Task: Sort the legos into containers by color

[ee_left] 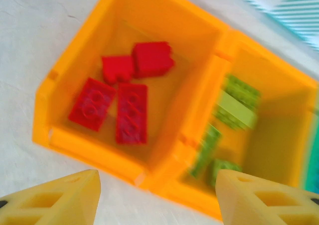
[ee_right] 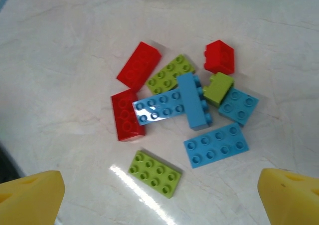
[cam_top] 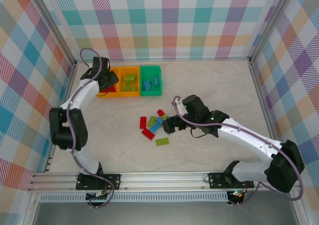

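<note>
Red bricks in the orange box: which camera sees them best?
The left wrist view: it looks into the orange box, so four red bricks show up close. In the top external view they are tiny, partly under the left tool. The right wrist view faces the loose pile on the table.

The lime legos (ee_left: pixel 232 105) inside the middle orange bin (ee_left: pixel 286 100) are smeared, so their number is unclear. Right of that bin, the green bin (ee_left: pixel 314 157) is a sliver cut by the picture's edge. Nearer than that bin, the left fingers (ee_left: pixel 55 200) run off the bottom edge.
</note>
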